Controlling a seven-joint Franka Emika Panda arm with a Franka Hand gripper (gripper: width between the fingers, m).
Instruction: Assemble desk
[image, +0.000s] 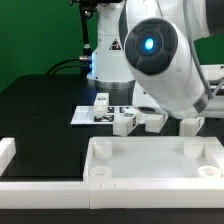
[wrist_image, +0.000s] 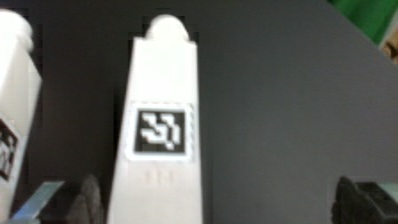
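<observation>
In the wrist view a white square desk leg (wrist_image: 164, 120) with a black-and-white tag lies on the black table, its round peg pointing away. My gripper (wrist_image: 217, 205) is open, and the leg lies between the dark fingertips (wrist_image: 71, 202), close to one of them. A second leg (wrist_image: 15, 100) shows at the picture's edge. In the exterior view the rimmed white tabletop (image: 150, 148) with round corner sockets lies in front, with loose legs (image: 126, 122) just behind it. The arm's own body hides the gripper there.
The marker board (image: 98, 111) lies behind the legs. Low white border walls (image: 40, 186) run along the front and the exterior view's left. The arm's large white wrist housing (image: 160, 55) fills the upper right of that view.
</observation>
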